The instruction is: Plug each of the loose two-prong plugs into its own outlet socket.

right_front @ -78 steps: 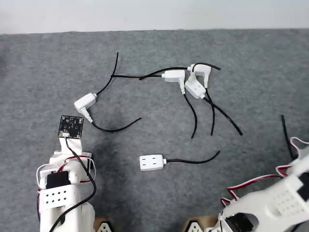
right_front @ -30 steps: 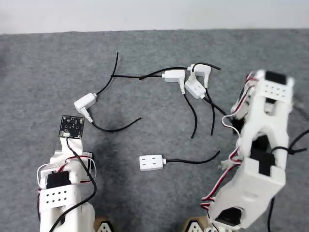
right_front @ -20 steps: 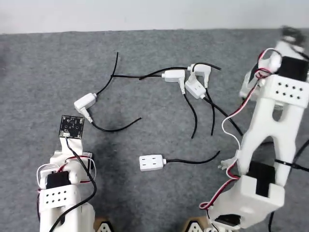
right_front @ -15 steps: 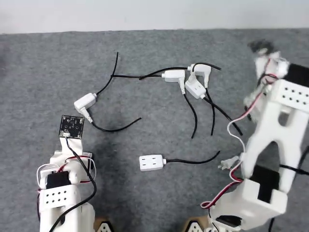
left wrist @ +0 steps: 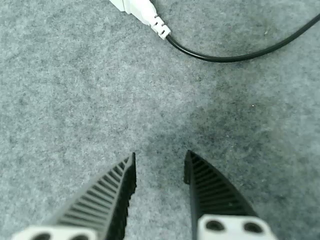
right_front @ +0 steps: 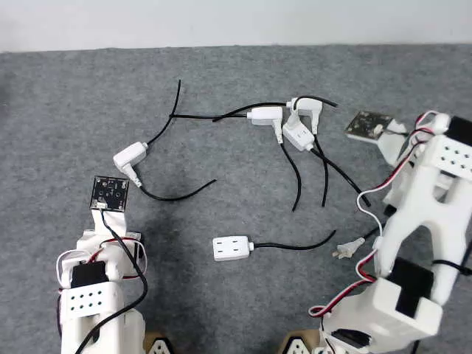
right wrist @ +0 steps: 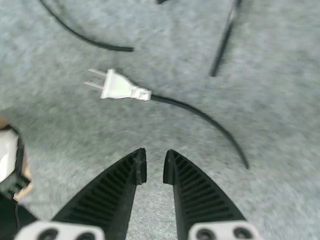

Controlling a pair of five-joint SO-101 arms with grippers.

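A white outlet strip (right_front: 231,248) with a black cord lies at the middle front of the grey mat. White plugs on black cords lie at the back: one (right_front: 265,116), a second (right_front: 299,136) and a third (right_front: 307,108) close together, and another (right_front: 130,156) farther left. A small two-prong plug (right_front: 345,250) lies by the right arm (right_front: 428,199). My right gripper (right wrist: 154,169) hangs just short of a two-prong plug (right wrist: 117,86), fingers a narrow gap apart and holding nothing. My left gripper (left wrist: 159,172) is open over bare mat, near a white cord end (left wrist: 140,12).
Loose black cords (right_front: 296,177) trail from the plug cluster across the mat's middle. The left arm (right_front: 92,287) sits at the front left. A black cord (right wrist: 205,120) curves away from the plug ahead of the right gripper.
The right arm has risen from the front right corner and stretched out along the mat's right side, its wrist swinging in toward the plug cluster. The left arm has not moved.
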